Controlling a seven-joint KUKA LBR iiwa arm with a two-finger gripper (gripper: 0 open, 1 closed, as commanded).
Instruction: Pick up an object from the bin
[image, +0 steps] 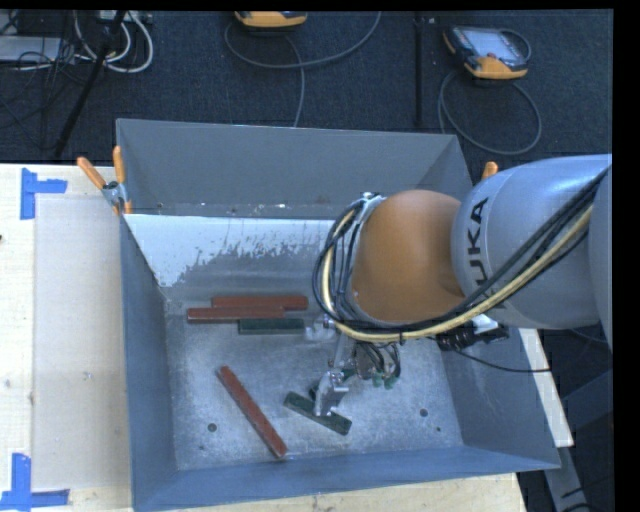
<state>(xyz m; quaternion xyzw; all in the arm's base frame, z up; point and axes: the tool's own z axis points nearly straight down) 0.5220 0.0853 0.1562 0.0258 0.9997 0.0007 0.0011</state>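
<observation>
Grey metal bin (150, 400): five loose bars lie on its floor, none of them heaped.

Arm (530, 250): enters from the right side of the view. Its orange cover (400, 255) and a loop of cables (335, 290) hang over the right-centre of the bin.

Gripper (330, 392): lowered below the orange cover to the floor of the bin, right of centre and towards the near wall. Its tip stands on or directly above the short dark green bar (340, 423), about at that bar's middle. Whether the gripper is apart, together or clamped on the bar cannot be told from this view. Nothing is seen lifted.

Short dark green bar: lies flat on the bin floor, slanted, its left end farther from the near wall than its right end. It lies apart from all the other bars.

Long reddish-brown bar (250, 410): lies flat to the left of the gripper. It runs diagonally from the upper left towards the near wall and is near the green bar but does not touch it.

Back group, left of centre: two reddish-brown bars, the upper one (260, 301) and the lower one (225, 314), lie side by side and roughly parallel to the back wall. A second dark green bar (270, 325) lies just below them, close against the lower one. This group is well apart from the gripper's tip.
</observation>
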